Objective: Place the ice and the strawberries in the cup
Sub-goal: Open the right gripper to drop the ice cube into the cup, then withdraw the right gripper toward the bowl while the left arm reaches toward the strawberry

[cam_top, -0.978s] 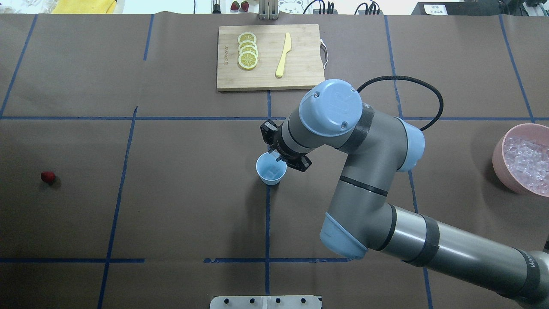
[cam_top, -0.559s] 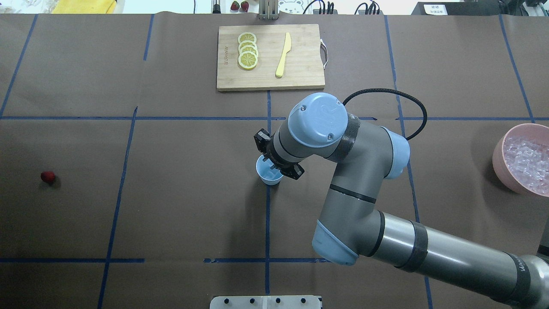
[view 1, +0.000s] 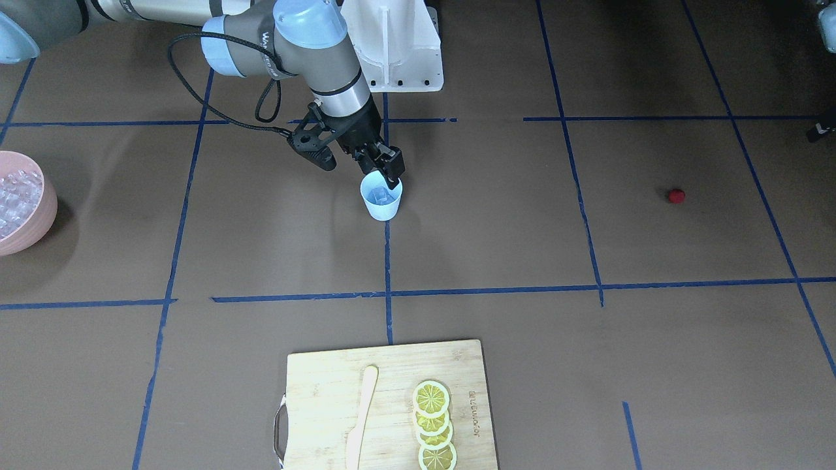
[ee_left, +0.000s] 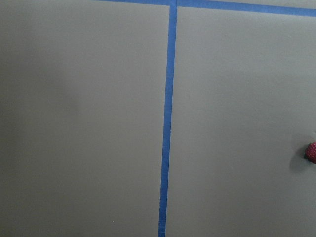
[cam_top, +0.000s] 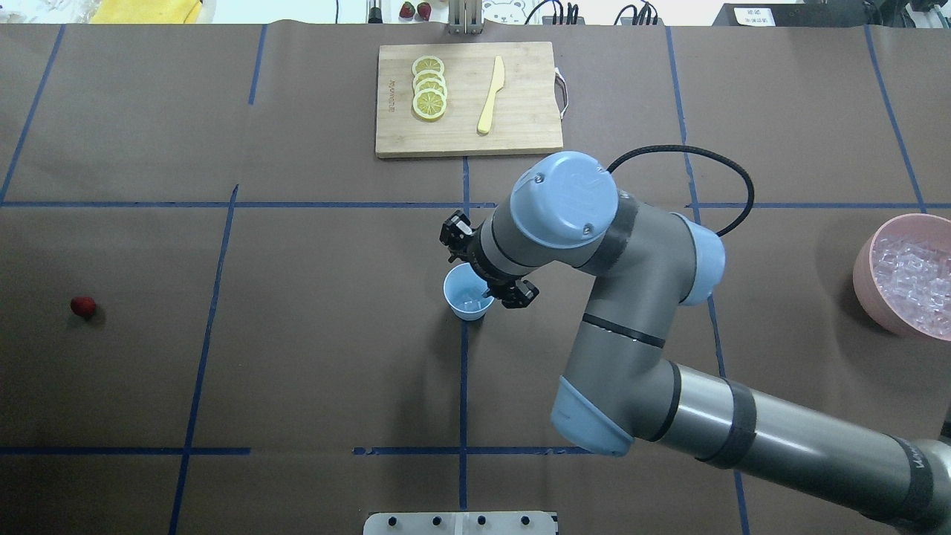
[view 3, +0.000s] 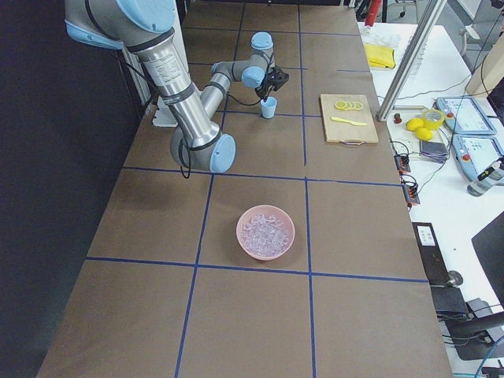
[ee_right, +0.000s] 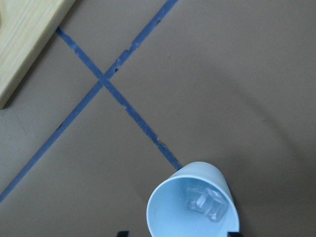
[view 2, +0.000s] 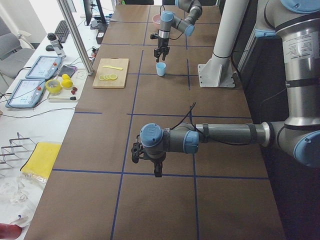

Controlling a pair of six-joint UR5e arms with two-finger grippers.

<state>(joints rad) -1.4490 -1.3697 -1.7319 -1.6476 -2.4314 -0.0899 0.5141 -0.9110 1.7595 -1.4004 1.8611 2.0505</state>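
Right wrist-mounted view, right claw (ee_right: 177, 234) tips cropped, apparently spread empty over cup (ee_right: 165, 210), ice (ee_right: 205, 202) inside.

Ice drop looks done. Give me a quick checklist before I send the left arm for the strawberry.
1. Ice inside the cup: ok.
2. Cup upright: ok.
3. Right gripper open and empty, above the cup's rim: ok.
4. Strawberry alone on the table, far to the robot's left: ok.
5. Left gripper open: cannot tell, only the side view shows it.
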